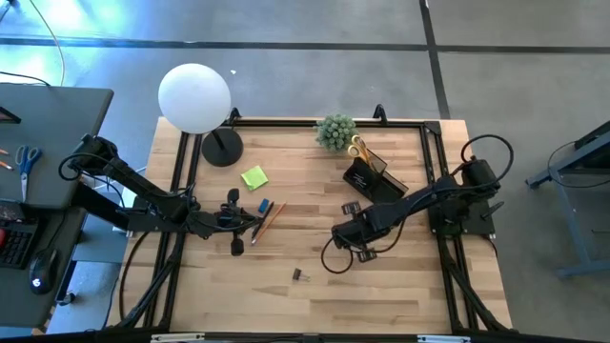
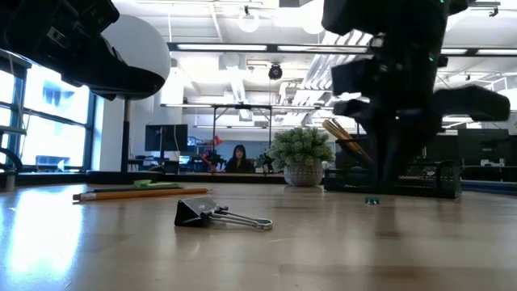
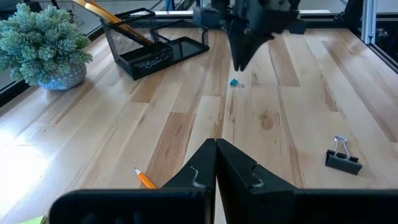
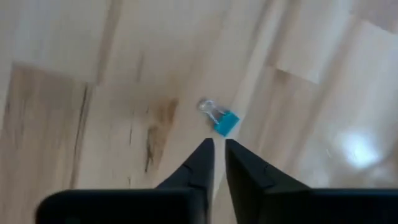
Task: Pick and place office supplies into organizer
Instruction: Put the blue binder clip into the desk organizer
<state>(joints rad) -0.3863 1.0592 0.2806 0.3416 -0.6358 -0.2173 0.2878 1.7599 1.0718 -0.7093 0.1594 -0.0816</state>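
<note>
The black mesh organizer (image 1: 372, 177) stands at the table's far right with yellow-handled scissors (image 1: 357, 148) upright in it. A lime-green sticky pad (image 1: 254, 177), a small blue block (image 1: 264, 205) and orange and dark pencils (image 1: 268, 217) lie left of centre. My left gripper (image 1: 250, 227) hovers shut above the pencils' near ends (image 3: 144, 179). My right gripper (image 4: 217, 144) hangs shut just above a tiny blue binder clip (image 4: 221, 119), pointing down at the table without touching it. A black binder clip (image 2: 212, 213) lies on the near part of the table.
A lamp with a white globe (image 1: 194, 96) and round black base (image 1: 221, 148) stands at the far left. A green potted plant (image 1: 335, 131) stands at the far edge beside the organizer. Bare wood (image 1: 381, 295) spreads along the near side.
</note>
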